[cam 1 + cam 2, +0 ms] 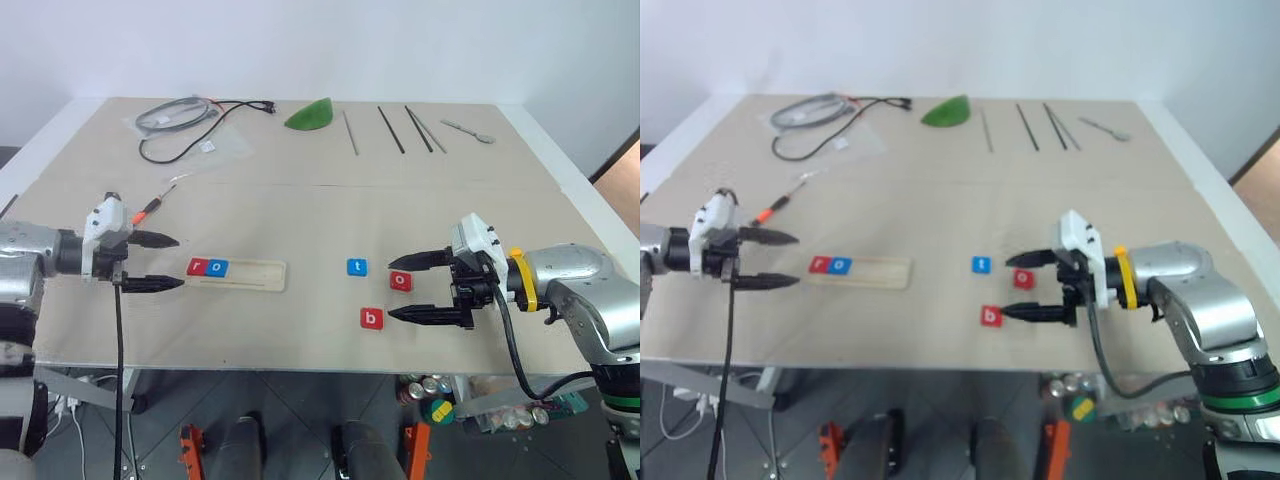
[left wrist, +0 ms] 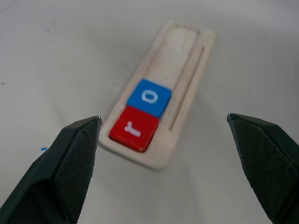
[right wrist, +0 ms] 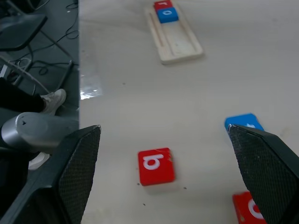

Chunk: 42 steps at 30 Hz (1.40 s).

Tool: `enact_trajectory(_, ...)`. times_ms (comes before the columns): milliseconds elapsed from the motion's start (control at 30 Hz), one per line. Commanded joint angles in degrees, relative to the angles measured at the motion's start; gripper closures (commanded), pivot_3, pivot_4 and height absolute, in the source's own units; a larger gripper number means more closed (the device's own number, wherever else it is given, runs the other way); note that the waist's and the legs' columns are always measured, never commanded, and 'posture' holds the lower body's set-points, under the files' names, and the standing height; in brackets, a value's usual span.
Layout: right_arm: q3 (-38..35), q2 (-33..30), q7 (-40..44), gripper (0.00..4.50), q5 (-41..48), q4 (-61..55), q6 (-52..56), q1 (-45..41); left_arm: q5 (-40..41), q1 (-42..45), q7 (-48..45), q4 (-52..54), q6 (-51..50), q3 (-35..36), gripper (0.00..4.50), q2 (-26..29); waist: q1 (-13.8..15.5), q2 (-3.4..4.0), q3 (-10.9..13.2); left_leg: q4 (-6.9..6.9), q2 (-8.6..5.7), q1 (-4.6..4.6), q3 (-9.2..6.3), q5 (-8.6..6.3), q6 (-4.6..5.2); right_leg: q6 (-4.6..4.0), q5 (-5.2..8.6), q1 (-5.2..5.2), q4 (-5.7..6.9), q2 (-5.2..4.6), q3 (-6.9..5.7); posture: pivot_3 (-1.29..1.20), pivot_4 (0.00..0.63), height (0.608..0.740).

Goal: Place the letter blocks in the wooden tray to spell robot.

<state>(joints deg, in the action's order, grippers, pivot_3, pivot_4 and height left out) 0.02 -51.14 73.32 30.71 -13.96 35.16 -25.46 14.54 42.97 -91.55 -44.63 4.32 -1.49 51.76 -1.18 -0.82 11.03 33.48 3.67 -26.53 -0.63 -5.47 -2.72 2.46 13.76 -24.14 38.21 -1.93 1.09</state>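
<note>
From your head view, the tray (image 1: 236, 273) lies with its long axis running 9 to 3 o'clock across the table, with r (image 1: 196, 266) and blue o (image 1: 217, 267) seated side by side at its 9 o'clock end and the rest of the slot bare. The left gripper (image 1: 150, 262) hangs just off that end, jaws wide and empty. At 3 o'clock of the tray, well apart from it, sit t (image 1: 357, 267), red o (image 1: 400, 281) and b (image 1: 371, 318); the right gripper (image 1: 415, 288) stands spread wide around b, holding nothing.

In your left wrist view, the tray points straight away from the fingers (image 2: 77, 154), so a careless advance could shove it and skew the slot.

In your right wrist view, b (image 3: 156, 166) lies between the wide fingers (image 3: 79, 163), with t (image 3: 243, 122) and red o (image 3: 250, 207) close by the far one. You need b next; closing from here risks catching red o or nudging t, since the three tiles crowd together.
</note>
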Motion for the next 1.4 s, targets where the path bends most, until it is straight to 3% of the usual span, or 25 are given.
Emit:
enact_trajectory(33,-2.0,-0.9,-0.5,0.01,3.1,-5.1,1.5,-0.6,-3.7,6.6,-0.9,-9.0,8.9,-3.7,0.0,-0.3,0.0,-0.01,0.0,0.01,0.0,0.0,0.0,0.0,0.0,0.01,-0.01,0.01,0.0,0.0,0.01,0.0,0.15,0.74)
enact_trajectory(200,-4.2,-1.5,-2.6,0.01,7.1,-11.2,4.7,1.6,-9.4,13.3,-0.9,-19.6,17.7,-7.1,0.0,-2.1,0.0,-0.03,0.0,0.05,0.0,-0.05,0.06,0.0,0.0,0.06,-0.03,-0.01,-0.01,-0.02,0.06,0.0,0.15,0.74)
enact_trajectory(400,-6.2,-2.0,-5.5,0.01,10.2,-15.3,7.2,4.0,-12.2,15.6,-0.9,-24.1,21.5,-9.7,0.0,-4.3,0.0,-0.05,0.0,0.06,0.01,-0.05,0.05,0.0,0.01,0.11,-0.05,0.0,0.0,-0.01,0.06,0.0,0.15,0.74)
enact_trajectory(767,-8.4,-3.4,-8.9,0.01,13.5,-18.8,9.3,6.8,-14.3,17.5,2.9,-27.9,20.5,-6.0,0.0,-8.8,0.0,-0.08,0.0,0.22,0.01,-0.05,0.04,0.01,0.03,0.13,-0.16,0.08,0.01,-0.02,0.08,0.0,0.15,0.74)
enact_trajectory(1400,-10.1,-4.7,-12.4,0.01,17.4,-20.1,10.9,7.8,-19.8,18.5,3.2,-29.6,14.9,-4.9,0.0,-9.0,0.0,-0.13,-0.1,0.24,0.01,-0.06,0.04,0.02,0.04,0.16,-0.18,0.08,0.01,-0.01,0.07,0.0,0.15,0.74)
